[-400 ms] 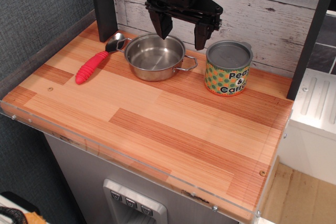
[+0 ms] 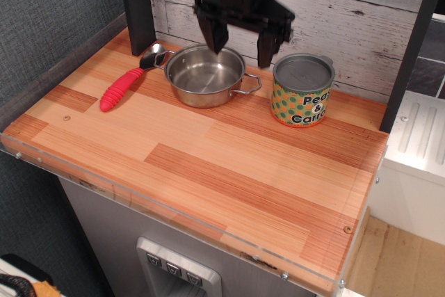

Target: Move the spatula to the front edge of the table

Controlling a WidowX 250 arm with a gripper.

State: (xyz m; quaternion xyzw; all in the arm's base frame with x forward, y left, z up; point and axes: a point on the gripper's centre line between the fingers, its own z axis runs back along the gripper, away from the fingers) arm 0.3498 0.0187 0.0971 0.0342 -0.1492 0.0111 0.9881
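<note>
The spatula has a bright red ribbed handle and a shiny metal head. It lies at the back left of the wooden table, its head touching or nearly touching the steel pot's left loop handle. My black gripper hangs open and empty above the back of the pot, well to the right of the spatula. The table's front edge with its clear acrylic rim is far from the spatula.
A steel pot with two loop handles stands at the back centre. A green and orange can labelled peas and carrots stands to its right. A black post rises at the back left. A white slatted surface lies to the right.
My gripper has shifted slightly and looks a little blurred; the spatula, pot and can have not moved.
</note>
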